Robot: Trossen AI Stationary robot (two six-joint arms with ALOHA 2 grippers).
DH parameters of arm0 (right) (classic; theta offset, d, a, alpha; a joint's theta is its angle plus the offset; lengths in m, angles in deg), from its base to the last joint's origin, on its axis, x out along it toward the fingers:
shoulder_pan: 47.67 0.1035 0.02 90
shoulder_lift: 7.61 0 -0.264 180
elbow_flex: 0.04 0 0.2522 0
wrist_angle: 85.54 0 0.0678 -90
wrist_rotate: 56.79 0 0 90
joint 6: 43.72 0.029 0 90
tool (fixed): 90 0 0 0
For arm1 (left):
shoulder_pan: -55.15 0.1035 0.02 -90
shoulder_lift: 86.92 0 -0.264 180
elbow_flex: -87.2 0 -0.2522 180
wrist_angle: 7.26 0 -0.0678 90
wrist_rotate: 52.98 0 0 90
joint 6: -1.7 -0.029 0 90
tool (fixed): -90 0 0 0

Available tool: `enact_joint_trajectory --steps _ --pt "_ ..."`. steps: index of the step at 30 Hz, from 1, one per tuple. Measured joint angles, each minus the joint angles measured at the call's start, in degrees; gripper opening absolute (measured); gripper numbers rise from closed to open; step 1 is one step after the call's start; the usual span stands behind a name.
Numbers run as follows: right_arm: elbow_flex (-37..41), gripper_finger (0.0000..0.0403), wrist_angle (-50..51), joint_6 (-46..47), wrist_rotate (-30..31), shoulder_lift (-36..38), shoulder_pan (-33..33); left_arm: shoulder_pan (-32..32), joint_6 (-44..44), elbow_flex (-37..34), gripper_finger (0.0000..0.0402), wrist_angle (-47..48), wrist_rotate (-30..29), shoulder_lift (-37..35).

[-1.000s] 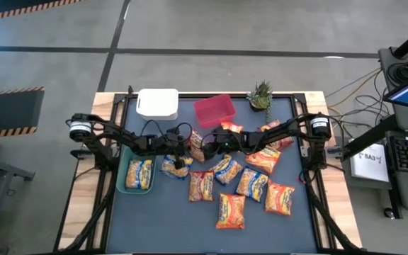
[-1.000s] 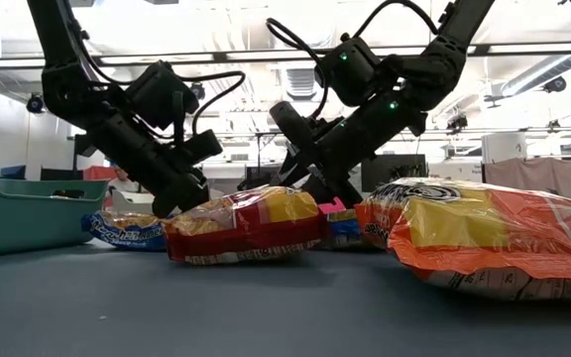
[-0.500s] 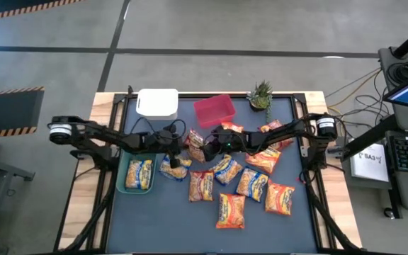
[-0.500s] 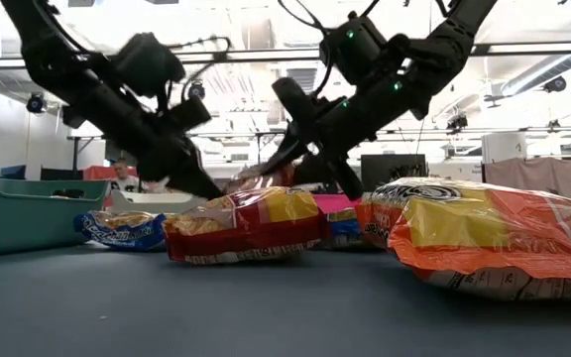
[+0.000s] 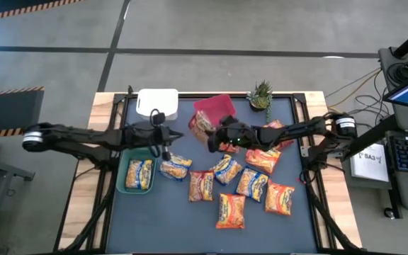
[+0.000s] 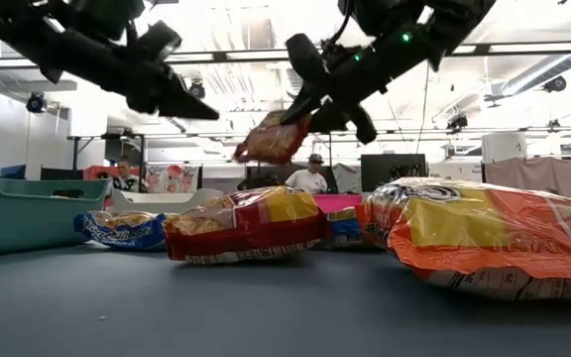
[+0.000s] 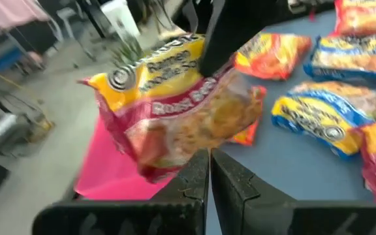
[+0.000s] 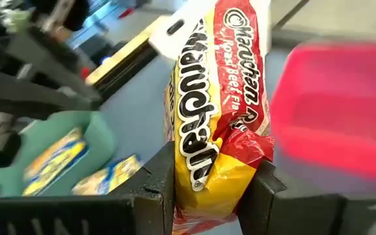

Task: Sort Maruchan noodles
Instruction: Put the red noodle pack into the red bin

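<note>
My right gripper (image 8: 209,186) is shut on a red-and-yellow Maruchan packet (image 5: 202,124) and holds it in the air beside the red bin (image 5: 216,108). The low view shows that packet (image 6: 271,139) well above the table. My left gripper (image 5: 166,144) is shut and empty, raised above a yellow-blue packet (image 5: 176,167) that lies flat on the mat. In the left wrist view the left gripper (image 7: 209,166) points at the held packet (image 7: 175,111). Several more orange, red and yellow-blue packets (image 5: 251,183) lie flat on the mat. One yellow-blue packet (image 5: 139,173) lies in the green bin (image 5: 124,185). My right gripper pinches the red-and-yellow packet between its two fingers (image 8: 162,186) at one short end (image 8: 207,166). The fingers come slanting down from the table's right side. The packet is lifted clear of the table, and its free end (image 6: 251,149) sticks out past the fingertips toward the left.
A white bin (image 5: 156,103) stands at the far edge, left of the red bin. A small potted plant (image 5: 261,94) stands at the far right. Packets fill the middle of the mat, and bare mat (image 5: 161,227) lies along the near edge. People show in the room behind.
My right gripper has lifted the red-and-yellow packet off the table and carried it up and toward the far edge, next to the red bin. My left gripper has risen from the yellow-blue packet; that packet stays on the mat.
</note>
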Motion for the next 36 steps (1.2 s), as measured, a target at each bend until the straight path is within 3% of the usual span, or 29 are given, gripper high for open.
enact_joint_trajectory --steps 6,11,17,36 --pt "-6.52 0.0099 9.62 -5.01 10.06 -0.48 -1.11 0.07 -2.25 0.11 0.0000 -0.42 -1.55 -5.06" --pt "-14.40 0.0099 21.21 -5.67 15.34 -3.61 -2.75 0.09 -3.17 0.13 0.0000 -0.45 -8.99 -8.01" --pt "-21.29 0.0099 26.10 -5.66 16.43 -8.33 -5.26 0.13 -2.49 0.13 0.0000 3.47 -15.97 -10.68" --pt "-26.55 0.0099 28.91 -2.38 18.53 -18.83 -7.56 0.11 -0.98 0.11 0.0000 9.52 -16.17 -13.37"
